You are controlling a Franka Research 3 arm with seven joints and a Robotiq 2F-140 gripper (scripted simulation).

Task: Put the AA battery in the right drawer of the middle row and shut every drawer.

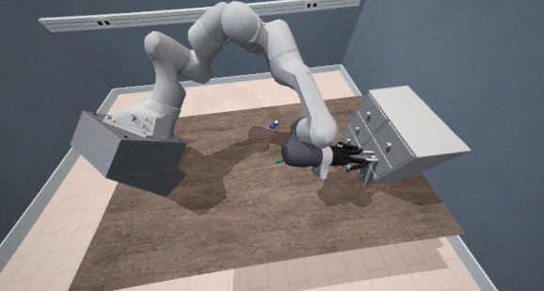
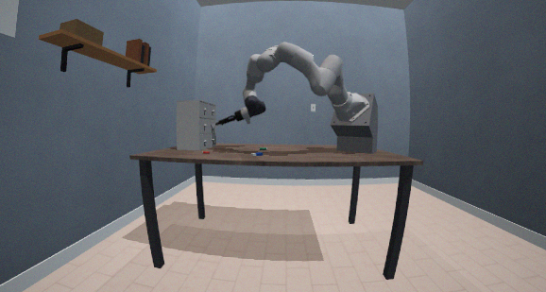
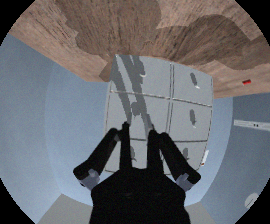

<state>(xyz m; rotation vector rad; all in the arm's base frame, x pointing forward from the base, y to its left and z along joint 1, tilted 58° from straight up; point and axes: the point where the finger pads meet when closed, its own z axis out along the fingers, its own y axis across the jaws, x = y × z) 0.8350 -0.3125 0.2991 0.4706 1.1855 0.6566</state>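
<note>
The grey chest stands upright at the right end of the table, with two columns of three drawers facing the arm. It also shows in the exterior view and the wrist view. My gripper points slantingly down at the near column, about middle height, with its tips at the drawer front. The fingers stand narrow and I see nothing held between them. A drawer front by the fingertips seems to stand a little out. A small blue and white piece, possibly the AA battery, lies behind the arm.
A small green piece lies on the table by the wrist. A small red piece lies near the chest's foot and also shows in the wrist view. The robot's base block stands at the left.
</note>
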